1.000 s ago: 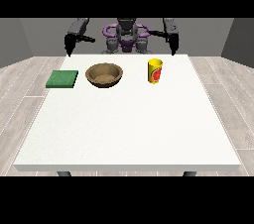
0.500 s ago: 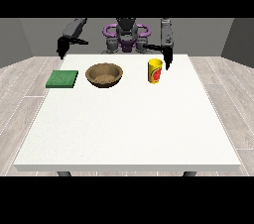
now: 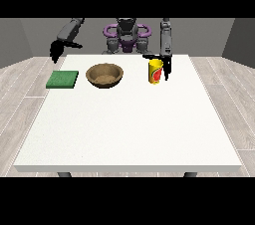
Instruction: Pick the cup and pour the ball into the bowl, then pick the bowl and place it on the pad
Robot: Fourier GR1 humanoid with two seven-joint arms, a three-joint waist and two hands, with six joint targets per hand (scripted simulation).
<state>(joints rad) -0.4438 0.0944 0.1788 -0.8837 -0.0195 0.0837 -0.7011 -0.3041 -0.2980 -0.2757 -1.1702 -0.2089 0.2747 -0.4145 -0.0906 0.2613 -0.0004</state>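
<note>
A yellow cup (image 3: 155, 71) with a red mark stands upright on the white table (image 3: 129, 124), right of centre at the back. No ball shows from here. A brown bowl (image 3: 104, 75) sits to its left, and a green pad (image 3: 63, 79) lies further left. The hand at the view's right (image 3: 166, 65) hangs close beside the cup's right side, fingers pointing down and relaxed, thumb stretched over the rim; they do not curl round it. The hand at the view's left (image 3: 56, 49) hovers above the table's far left corner, behind the pad, fingers hanging down and holding nothing.
The robot's torso (image 3: 126, 36) stands behind the table's far edge. A grey floor surrounds the table.
The arm at the view's right has come down and forward, bringing its hand next to the cup. The arm at the view's left has swung outward and lower. Cup, bowl and pad have not moved.
</note>
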